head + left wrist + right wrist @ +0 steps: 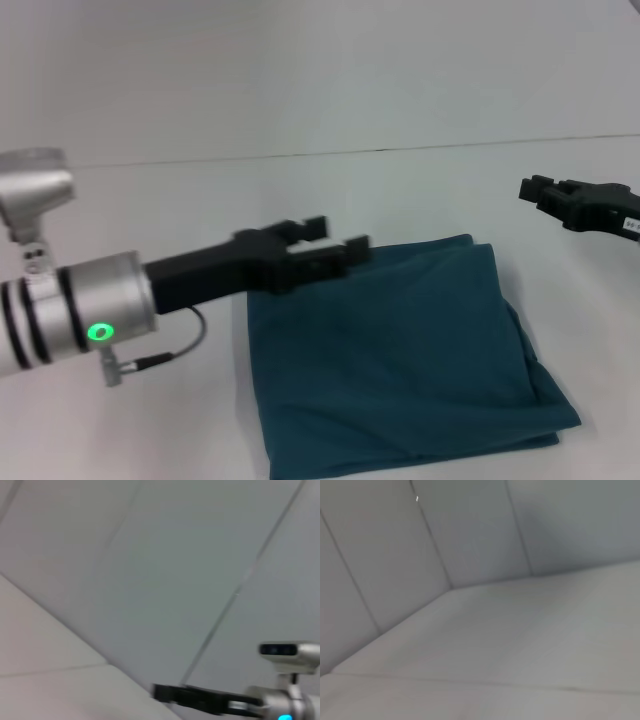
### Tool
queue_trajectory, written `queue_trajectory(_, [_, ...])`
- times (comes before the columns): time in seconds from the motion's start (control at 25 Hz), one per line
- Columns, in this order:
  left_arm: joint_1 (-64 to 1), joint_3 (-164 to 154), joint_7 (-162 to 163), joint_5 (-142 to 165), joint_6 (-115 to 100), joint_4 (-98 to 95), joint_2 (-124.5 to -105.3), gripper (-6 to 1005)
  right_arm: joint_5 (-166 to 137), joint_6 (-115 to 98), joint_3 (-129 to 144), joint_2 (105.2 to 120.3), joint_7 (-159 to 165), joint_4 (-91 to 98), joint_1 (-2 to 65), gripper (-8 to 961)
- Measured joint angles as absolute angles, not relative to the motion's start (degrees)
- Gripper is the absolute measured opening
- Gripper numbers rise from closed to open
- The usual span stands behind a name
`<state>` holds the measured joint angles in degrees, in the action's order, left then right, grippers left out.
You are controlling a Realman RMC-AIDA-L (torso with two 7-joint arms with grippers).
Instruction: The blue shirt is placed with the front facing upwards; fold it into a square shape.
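The white table [300,190] took up most of the head view, with the pale wall behind it. On it, toward the near right of centre, you had the blue shirt [400,360] already down to a roughly square bundle, plain teal side up, no lettering showing. One edge on the right side wasn't lined up, so a lower layer stuck out a bit past the top one near the right corner.

Your left arm [80,305] came in from the left with its green light on, and the left gripper [340,237] sat over the far left corner of the shirt with its fingers [358,243] apart and nothing between them. It wasn't touching the cloth but well above it.

The right gripper [533,189] was off at the right edge, well apart from the shirt and over bare table. From these views I couldn't tell whether it was spread or closed.

The right wrist view only showed table and wall.
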<state>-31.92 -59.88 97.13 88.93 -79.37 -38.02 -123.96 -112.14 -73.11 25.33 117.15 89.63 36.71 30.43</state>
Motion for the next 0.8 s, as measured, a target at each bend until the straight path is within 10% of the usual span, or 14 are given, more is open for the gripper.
queue_trajectory(0.24, [-29.3,-52.92,93.3,91.9,-79.7,-39.18,-123.94,949,-117.84,-77.09,29.85,113.78,108.82,39.31,31.07,193])
queue_trajectory(0.52, [-28.08,-48.64,92.12,95.46,-80.22,-39.83,-123.9,965,-119.95,-77.42,32.8,113.58,118.23,38.39,31.59,436])
queue_trajectory(0.8, [-27.97,-48.14,90.69,96.1,-80.04,-40.21,-123.92,966,-120.93,-75.42,33.54,113.67,120.88,33.07,33.49,433])
